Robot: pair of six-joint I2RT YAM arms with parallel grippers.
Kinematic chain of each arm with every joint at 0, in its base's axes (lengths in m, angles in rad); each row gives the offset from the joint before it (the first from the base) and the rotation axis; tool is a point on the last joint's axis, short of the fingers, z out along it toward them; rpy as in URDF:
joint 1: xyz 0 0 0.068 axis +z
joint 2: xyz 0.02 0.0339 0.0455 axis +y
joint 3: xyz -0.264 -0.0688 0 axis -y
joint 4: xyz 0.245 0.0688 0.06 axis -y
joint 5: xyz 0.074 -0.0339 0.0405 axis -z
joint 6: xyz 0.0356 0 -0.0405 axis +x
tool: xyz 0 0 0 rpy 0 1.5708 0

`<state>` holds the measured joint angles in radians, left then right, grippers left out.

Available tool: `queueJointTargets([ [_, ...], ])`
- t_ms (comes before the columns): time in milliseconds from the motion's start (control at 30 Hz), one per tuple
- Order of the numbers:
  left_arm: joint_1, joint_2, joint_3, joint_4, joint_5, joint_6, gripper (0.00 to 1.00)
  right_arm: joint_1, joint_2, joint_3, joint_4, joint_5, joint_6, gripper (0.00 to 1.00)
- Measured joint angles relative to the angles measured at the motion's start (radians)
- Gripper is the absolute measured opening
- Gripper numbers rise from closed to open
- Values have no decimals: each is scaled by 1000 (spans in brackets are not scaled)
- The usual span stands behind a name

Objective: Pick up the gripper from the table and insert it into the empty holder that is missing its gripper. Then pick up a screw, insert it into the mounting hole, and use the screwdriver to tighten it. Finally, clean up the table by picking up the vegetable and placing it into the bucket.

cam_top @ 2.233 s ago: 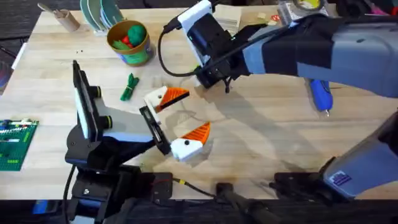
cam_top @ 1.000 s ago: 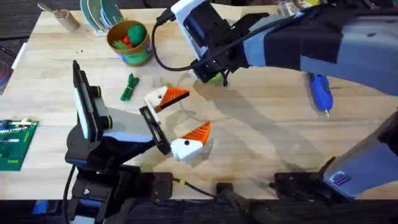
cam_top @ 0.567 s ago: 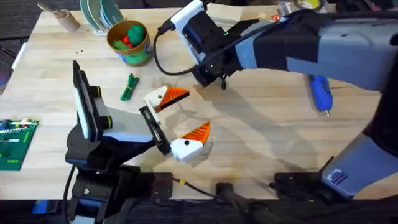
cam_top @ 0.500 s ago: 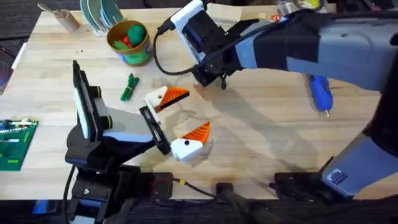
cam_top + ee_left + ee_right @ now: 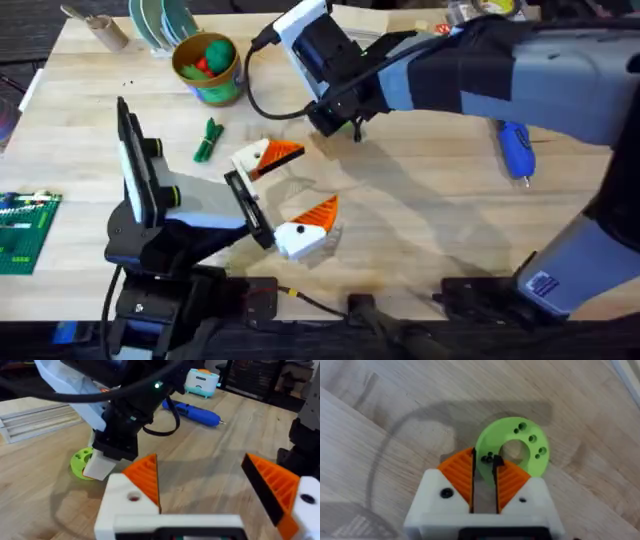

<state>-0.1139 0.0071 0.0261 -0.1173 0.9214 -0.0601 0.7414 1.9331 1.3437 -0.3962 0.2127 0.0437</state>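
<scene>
Right tool (image 5: 483, 472) hangs nearly closed over a green ring disc (image 5: 520, 445) on the table (image 5: 420, 220), gripping nothing — left tool (image 5: 292, 190) rests wide open and empty, vegetable (image 5: 207, 140) beside it, screwdriver (image 5: 517, 152) apart.

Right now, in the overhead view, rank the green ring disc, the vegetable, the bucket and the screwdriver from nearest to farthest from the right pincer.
1. Green ring disc: directly at the right pincer.
2. Vegetable: toward the table's left.
3. Bucket, then screwdriver: bucket left, screwdriver right.
</scene>
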Motion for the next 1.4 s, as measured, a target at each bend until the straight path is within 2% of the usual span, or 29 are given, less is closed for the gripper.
queueJointTargets([
  [333, 0, 0, 0, 0, 0, 0, 993, 0, 11, 4, 7, 3, 0, 220],
  [700, 0, 0, 0, 0, 0, 0, 993, -2, 15, 11, 8, 8, -3, 17],
  [900, 0, 0, 0, 0, 0, 0, 993, -2, 18, 20, -15, 8, -4, 11],
  [1400, 0, 0, 0, 0, 0, 0, 993, -45, 38, 147, -142, 4, -30, 8],
])
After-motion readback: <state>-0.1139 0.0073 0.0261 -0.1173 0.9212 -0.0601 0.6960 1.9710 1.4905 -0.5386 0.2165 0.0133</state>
